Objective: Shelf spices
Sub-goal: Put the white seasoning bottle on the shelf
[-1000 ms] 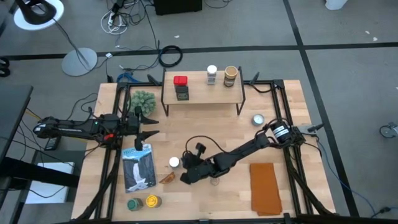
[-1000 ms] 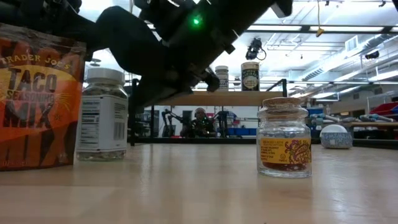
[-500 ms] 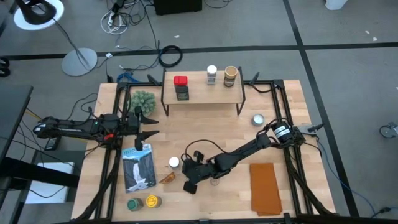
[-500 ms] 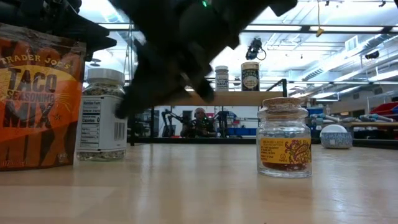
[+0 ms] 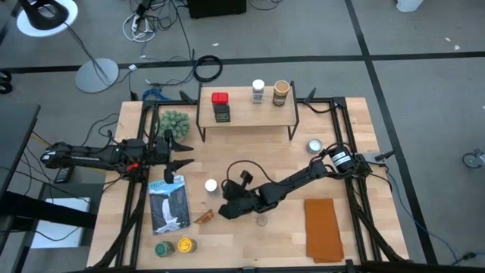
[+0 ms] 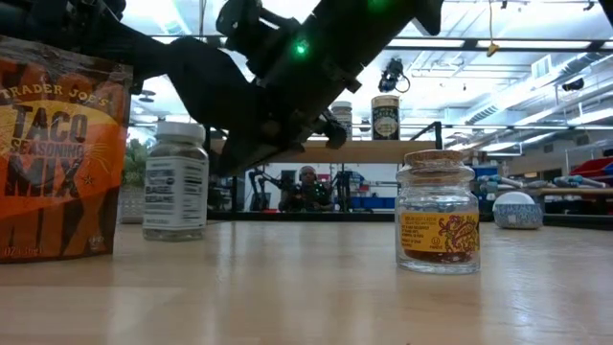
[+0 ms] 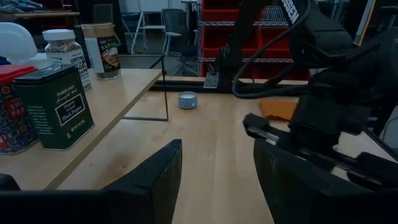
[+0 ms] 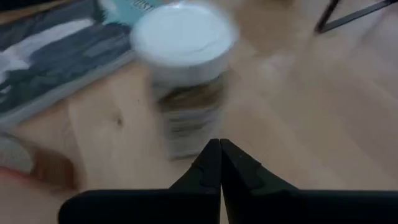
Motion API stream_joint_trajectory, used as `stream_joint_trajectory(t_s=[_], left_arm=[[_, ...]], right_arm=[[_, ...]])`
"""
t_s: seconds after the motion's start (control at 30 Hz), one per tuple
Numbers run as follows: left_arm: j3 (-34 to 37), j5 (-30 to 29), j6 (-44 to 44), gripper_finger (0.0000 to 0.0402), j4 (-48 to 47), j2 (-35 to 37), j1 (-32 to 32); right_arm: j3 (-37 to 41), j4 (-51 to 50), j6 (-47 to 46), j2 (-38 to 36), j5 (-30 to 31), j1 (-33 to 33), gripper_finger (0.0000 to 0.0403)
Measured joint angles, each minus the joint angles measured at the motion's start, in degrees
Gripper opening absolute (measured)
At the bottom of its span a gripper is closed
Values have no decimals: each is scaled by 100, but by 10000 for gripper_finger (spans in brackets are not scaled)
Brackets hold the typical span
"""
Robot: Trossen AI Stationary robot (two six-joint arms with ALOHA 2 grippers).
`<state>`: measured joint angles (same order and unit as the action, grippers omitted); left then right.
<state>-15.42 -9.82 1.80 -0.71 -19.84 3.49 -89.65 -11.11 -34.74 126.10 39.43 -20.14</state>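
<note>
A white-lidded spice jar [image 5: 211, 184] [image 6: 175, 179] stands upright on the table left of centre. My right gripper [image 5: 223, 205] [image 8: 219, 146] is shut, and its tips are at the jar's lower wall. A cork-topped jar [image 6: 438, 225] [image 5: 262, 220] stands by that arm's near side. The shelf [image 5: 246, 120] at the far edge carries a red tin [image 5: 220, 98], a dark green tin [image 7: 55, 106] and two jars [image 5: 258, 91] [image 5: 281, 92]. My left gripper [image 7: 217, 155] waits open at the table's left, pointing level. My right gripper comes at the white-lidded jar slanting down from the table's right. Its shut fingertips [image 8: 211, 155] lie against the picture of the jar's lower side wall [image 8: 186, 134]. I cannot tell whether they touch it. The jar stands upright on its base.
A taco seasoning packet [image 6: 57, 144] and a magazine [image 5: 168, 205] lie at the near left, with green and yellow lids [image 5: 174, 246] nearer the edge. An orange cloth [image 5: 323, 227] lies near right. A round silvery tin [image 5: 314, 145] and a green plant ball [image 5: 174, 121] flank the shelf.
My right gripper, still shut, dipped toward the near edge and then swung back toward the far edge. The white-lidded jar has slid toward the far edge and stayed upright.
</note>
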Motion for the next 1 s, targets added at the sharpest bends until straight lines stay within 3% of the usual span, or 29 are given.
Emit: stream_joint_trajectory(t_s=[0.2, 0.7, 1.0], left_arm=[[0, 0, -2, 204, -2, 0, 0], [0, -2, -2, 204, -2, -1, 0], [0, 0, 0, 204, 0, 0, 0]], right_arm=[[0, 102, 87, -7, -1523, -13, 0], [0, -279, 325, -15, -1584, 114, 21], [0, -1524, -88, -603, -2321, 345, 83]])
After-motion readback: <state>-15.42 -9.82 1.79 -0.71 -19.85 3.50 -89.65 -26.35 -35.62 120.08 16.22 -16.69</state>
